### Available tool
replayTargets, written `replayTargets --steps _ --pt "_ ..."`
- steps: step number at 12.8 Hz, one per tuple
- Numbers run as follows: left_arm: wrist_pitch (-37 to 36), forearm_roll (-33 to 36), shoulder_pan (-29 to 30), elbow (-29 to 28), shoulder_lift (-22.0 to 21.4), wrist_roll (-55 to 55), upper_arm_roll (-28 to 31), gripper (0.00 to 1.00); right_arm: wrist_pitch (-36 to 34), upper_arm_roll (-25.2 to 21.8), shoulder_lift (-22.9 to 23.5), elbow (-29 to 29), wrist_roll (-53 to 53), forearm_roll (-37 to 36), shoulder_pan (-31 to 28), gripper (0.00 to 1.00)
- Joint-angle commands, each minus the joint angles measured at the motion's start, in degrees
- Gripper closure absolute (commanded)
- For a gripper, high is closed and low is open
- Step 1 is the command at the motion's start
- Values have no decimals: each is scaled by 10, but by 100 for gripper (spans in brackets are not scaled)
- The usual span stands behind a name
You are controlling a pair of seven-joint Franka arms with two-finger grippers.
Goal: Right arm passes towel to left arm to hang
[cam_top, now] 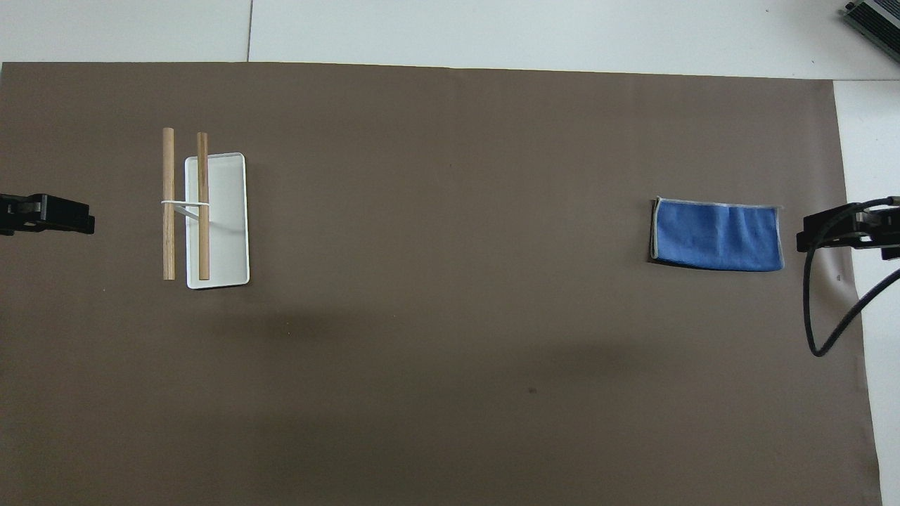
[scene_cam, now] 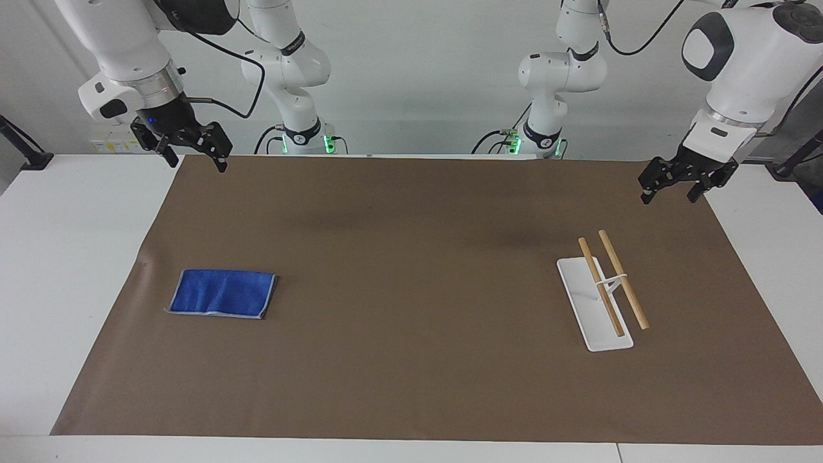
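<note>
Task not begun: towel (scene_cam: pixel 222 293) folded flat on brown mat (scene_cam: pixel 411 360), rack (scene_cam: pixel 602 294) bare, right gripper (scene_cam: pixel 191 151) and left gripper (scene_cam: pixel 672 188) raised, jaws apart, empty; everything left.

From my station I saw a brown mat (scene_cam: pixel 411 289) covering most of the white desk (scene_cam: pixel 64 257). Toward the left arm's end stood a small rack (scene_cam: pixel 595 302): a white base plate carrying two wooden rods (cam_top: pixel 169 204) side by side, raised on a thin white bracket.
</note>
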Motion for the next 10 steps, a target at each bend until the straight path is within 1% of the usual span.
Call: replayTargets --steps 1,7,8,9,10 --pt "0 11 1 -11 -11 3 -2 0 0 -4 -13 -12 -9 6 1 0" --pt "0 11 1 -11 -11 3 -2 0 -1 -3 -14 -15 -16 8 1 0" --pt "0 11 1 -11 -11 3 -2 0 9 -3 -13 -16 -13 10 1 0" --pt "0 11 1 -11 -11 3 -2 0 37 -3 -13 -21 -15 14 1 0" --pt "0 11 1 -11 -11 3 -2 0 57 -3 -16 -40 -15 14 1 0"
